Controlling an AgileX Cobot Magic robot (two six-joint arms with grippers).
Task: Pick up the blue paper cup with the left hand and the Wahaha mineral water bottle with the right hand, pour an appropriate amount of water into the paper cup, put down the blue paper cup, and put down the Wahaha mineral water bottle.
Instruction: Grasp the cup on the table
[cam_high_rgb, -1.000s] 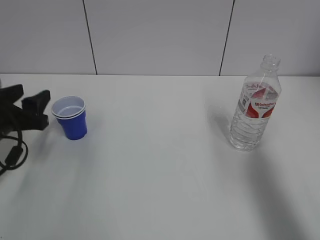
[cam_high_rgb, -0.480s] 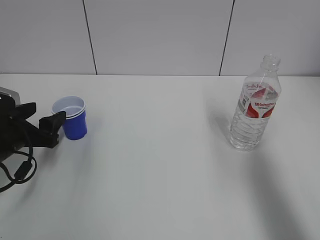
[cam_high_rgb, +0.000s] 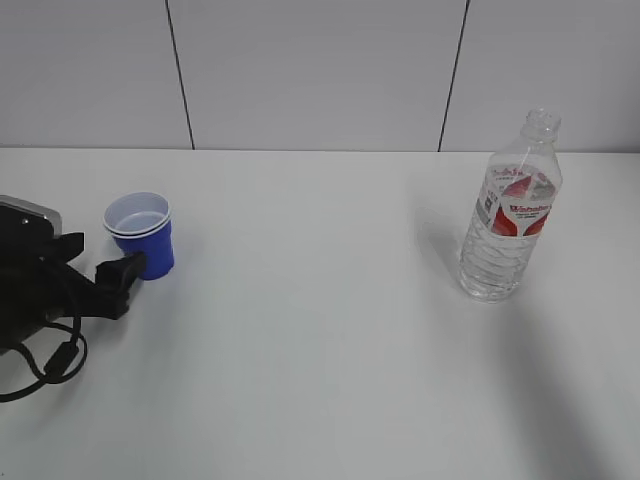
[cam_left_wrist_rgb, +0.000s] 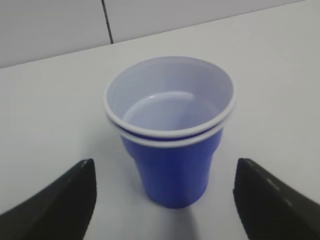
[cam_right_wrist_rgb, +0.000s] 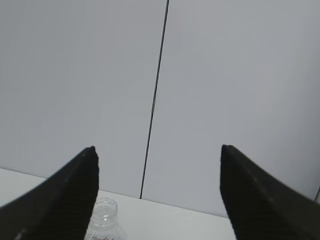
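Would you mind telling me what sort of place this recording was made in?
Most likely a robot test bench in a lab rather than a home: a bare white table, a plain grey panelled wall, and only two props set out, a blue paper cup and an uncapped Wahaha mineral water bottle.

A white table (cam_high_rgb: 320, 380) meets a pale grey panelled wall (cam_high_rgb: 320, 70), split by two thin dark seams.
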